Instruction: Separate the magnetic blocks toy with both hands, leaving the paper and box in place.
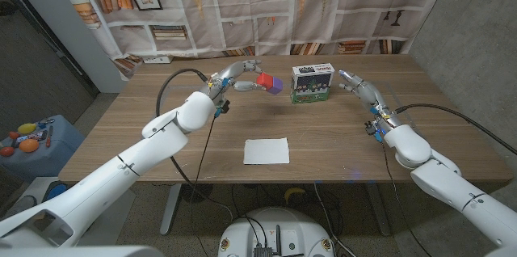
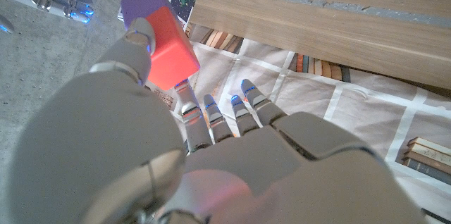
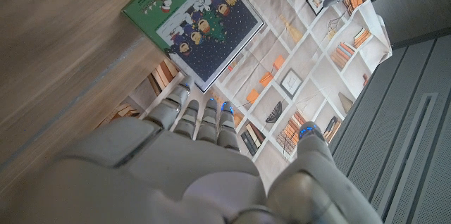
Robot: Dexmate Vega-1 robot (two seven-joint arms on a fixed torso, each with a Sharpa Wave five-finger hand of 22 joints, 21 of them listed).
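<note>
Paper [image 1: 266,151] lies nearest on the surface [image 1: 161,128]. Farther back, the left hand [image 1: 240,77] holds the red-and-purple blocks [image 1: 269,83] in the air, just left of the box [image 1: 313,82]. Right of the box, the right hand [image 1: 355,84] holds nothing, fingers extended.

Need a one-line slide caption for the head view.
Left hand holds the red-and-purple blocks up beside the box; right hand open nearby.

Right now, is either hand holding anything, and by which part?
The left hand holds the magnetic blocks toy above the table, gripping its red block end; the purple end sticks out. The right hand holds nothing, fingers apart.
</note>
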